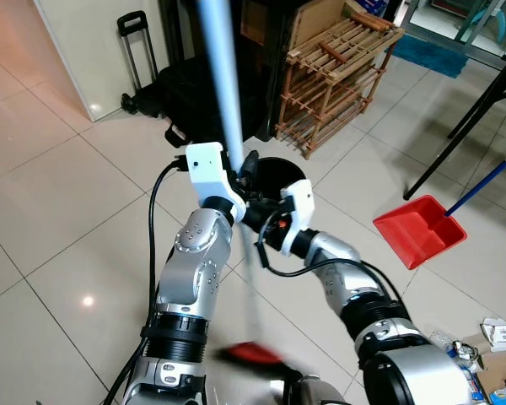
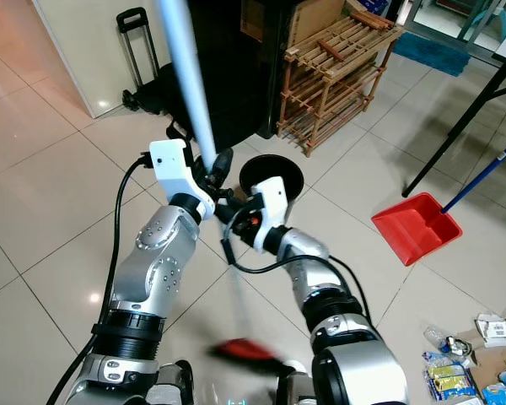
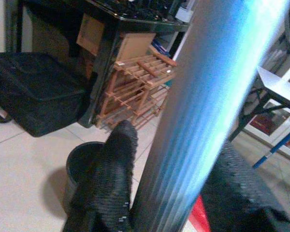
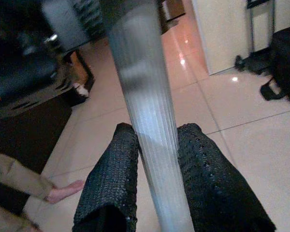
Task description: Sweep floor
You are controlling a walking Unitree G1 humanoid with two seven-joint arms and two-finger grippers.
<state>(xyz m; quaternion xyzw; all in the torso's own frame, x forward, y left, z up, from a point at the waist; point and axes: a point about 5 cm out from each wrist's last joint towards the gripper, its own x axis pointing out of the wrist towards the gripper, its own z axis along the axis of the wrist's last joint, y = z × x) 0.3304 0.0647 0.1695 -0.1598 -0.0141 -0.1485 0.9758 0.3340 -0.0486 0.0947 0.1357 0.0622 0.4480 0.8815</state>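
Note:
Both my grippers are shut on a broom's pale blue pole (image 1: 220, 76) in front of my chest. My left gripper (image 1: 243, 169) holds it higher up, and my right gripper (image 1: 257, 221) clamps it just below. The left wrist view has black fingers (image 3: 111, 179) on either side of the pole (image 3: 203, 111). The right wrist view shows the same for the pole (image 4: 145, 121). The red broom head (image 1: 253, 353) is blurred on the floor near my feet. A red dustpan (image 1: 417, 229) with a blue handle lies on the tiles to my right.
A black round bin (image 1: 280, 175) stands just beyond my grippers. Behind it are a wooden rack (image 1: 333, 76) and a black suitcase (image 1: 164, 93). Black table legs (image 1: 464, 126) slant at the right. Litter (image 1: 493, 350) lies at the lower right. A person's foot (image 4: 63, 191) rests on the tiles.

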